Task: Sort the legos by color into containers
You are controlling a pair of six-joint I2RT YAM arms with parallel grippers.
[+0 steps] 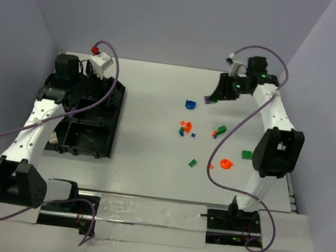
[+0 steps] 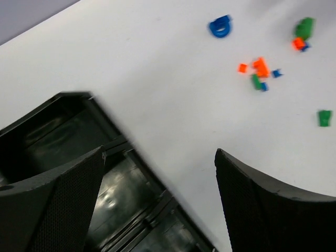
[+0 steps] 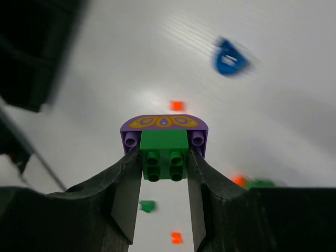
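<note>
No readable txt, nos., logos or labels in any view. Desk, tray, arms and cables: no legible marks at this res. Only print seen: yellow/orange oval pattern on top face of purple curved brick (image 3: 164,122), which sits over the green brick (image 3: 164,155). It's decoration, not letters or digits.
</note>
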